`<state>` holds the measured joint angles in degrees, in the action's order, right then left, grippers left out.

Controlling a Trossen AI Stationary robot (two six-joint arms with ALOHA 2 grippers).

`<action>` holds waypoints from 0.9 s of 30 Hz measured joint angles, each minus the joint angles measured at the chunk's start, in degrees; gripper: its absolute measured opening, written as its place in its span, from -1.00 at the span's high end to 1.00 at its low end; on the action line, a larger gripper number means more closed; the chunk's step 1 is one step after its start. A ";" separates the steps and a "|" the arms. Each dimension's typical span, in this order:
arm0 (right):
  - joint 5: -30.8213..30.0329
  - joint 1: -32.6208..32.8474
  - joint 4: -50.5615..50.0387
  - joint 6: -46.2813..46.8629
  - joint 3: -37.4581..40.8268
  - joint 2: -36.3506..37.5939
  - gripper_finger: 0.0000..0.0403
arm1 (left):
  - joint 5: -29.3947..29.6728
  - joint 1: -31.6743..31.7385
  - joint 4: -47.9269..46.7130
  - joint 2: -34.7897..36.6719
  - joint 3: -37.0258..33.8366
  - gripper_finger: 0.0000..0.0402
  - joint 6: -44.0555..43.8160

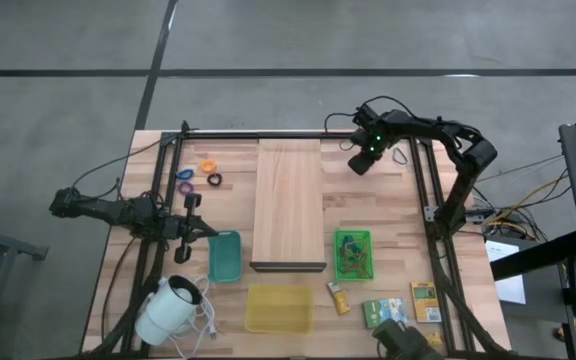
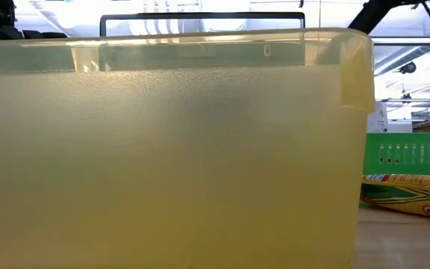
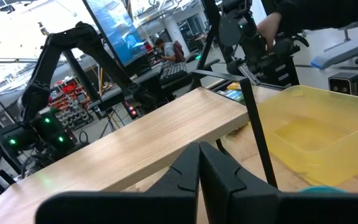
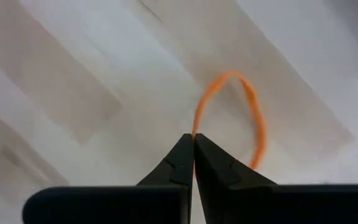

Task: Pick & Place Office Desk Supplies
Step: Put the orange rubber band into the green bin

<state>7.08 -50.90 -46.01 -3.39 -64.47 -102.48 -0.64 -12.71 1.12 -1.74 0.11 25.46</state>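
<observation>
Butcher-block bench [image 1: 288, 315]. Long pale board [image 1: 289, 205] lies mid-bench. Left of it: teal tray [image 1: 224, 255], white corded device [image 1: 168, 310], orange ring [image 1: 208, 166], purple ring [image 1: 185, 176], black ring [image 1: 214, 180]. Near edge: yellow tray [image 1: 279, 307]. Right: green basket [image 1: 353, 254], yellow-green packets [image 1: 424, 301].

A thin orange rubber-band loop [image 4: 229, 115] is pinched at one edge between closed gripper fingers at the surface's far right. Orange [image 1: 207, 166], purple [image 1: 184, 176] and black rings [image 1: 214, 180] are scattered far left.
</observation>
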 joint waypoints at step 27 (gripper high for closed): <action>-0.61 22.38 -13.57 14.58 2.39 30.80 0.96 | 0.00 -0.07 0.01 0.00 0.01 0.94 0.01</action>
<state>6.46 -28.53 -59.58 11.19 -62.08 -71.68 -0.64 -12.78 1.13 -1.74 0.12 25.47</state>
